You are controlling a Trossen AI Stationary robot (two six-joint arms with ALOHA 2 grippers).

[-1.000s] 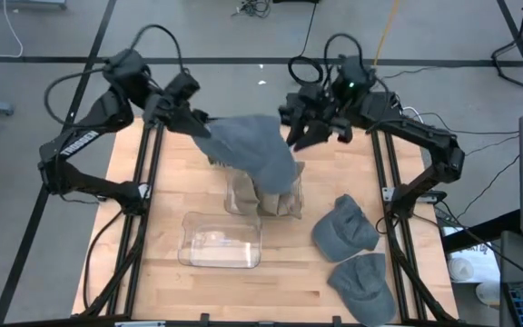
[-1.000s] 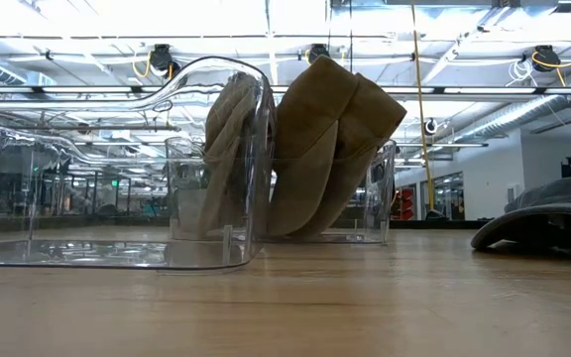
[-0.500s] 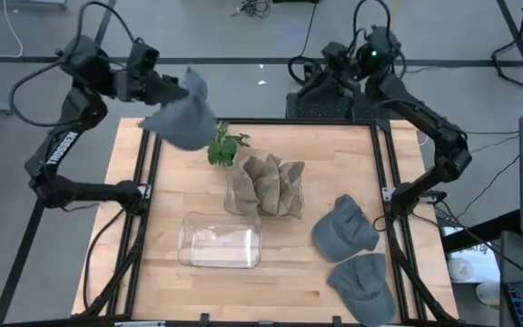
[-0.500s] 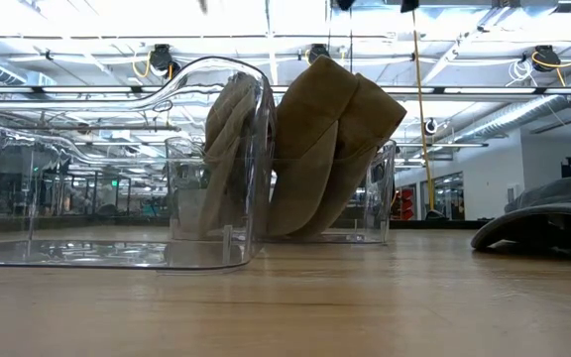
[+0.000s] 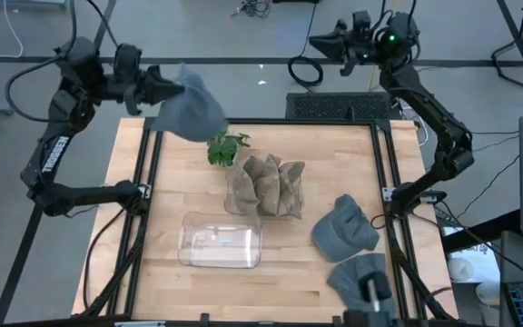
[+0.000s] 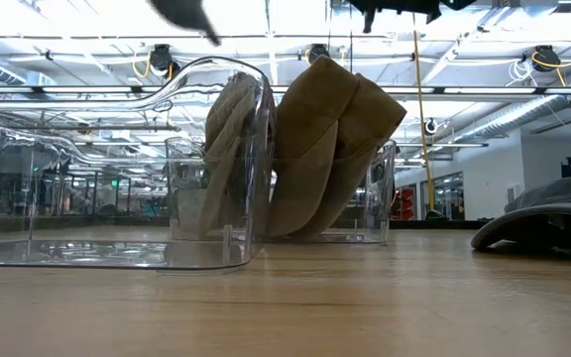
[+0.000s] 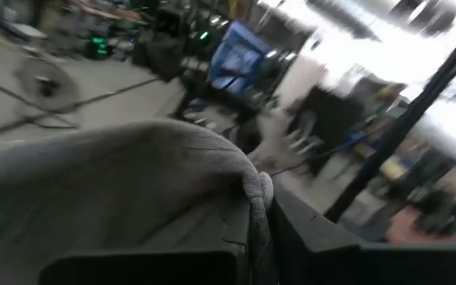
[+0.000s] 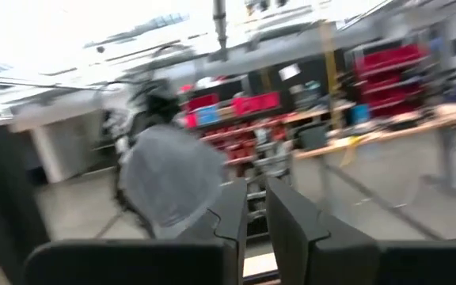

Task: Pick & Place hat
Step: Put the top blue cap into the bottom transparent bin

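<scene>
**Grey hat carried high at the table's far left corner**

Since half a second ago the left arm has shifted the grey hat (image 5: 191, 109) slightly toward the table's middle, and the right arm has swung its gripper further out past the far edge.

Nearest in the high view, two more grey hats (image 5: 344, 229) lie on the table (image 5: 162, 282) at the right, with an empty clear bin (image 5: 221, 240) to their left. Behind it stands a second clear bin (image 5: 264, 187) stuffed with tan hats (image 5: 267, 174), and a small green plant (image 5: 224, 145) just beyond.

The low view shows only the hat's tip at its top edge. The left wrist view shows the hat's soft edge pinched between the left gripper (image 5: 160, 89)'s clamped fingers (image 7: 311, 237), cloth draping forward. The right gripper (image 5: 327, 40), empty, has its fingers (image 8: 287, 218) nearly together.
</scene>
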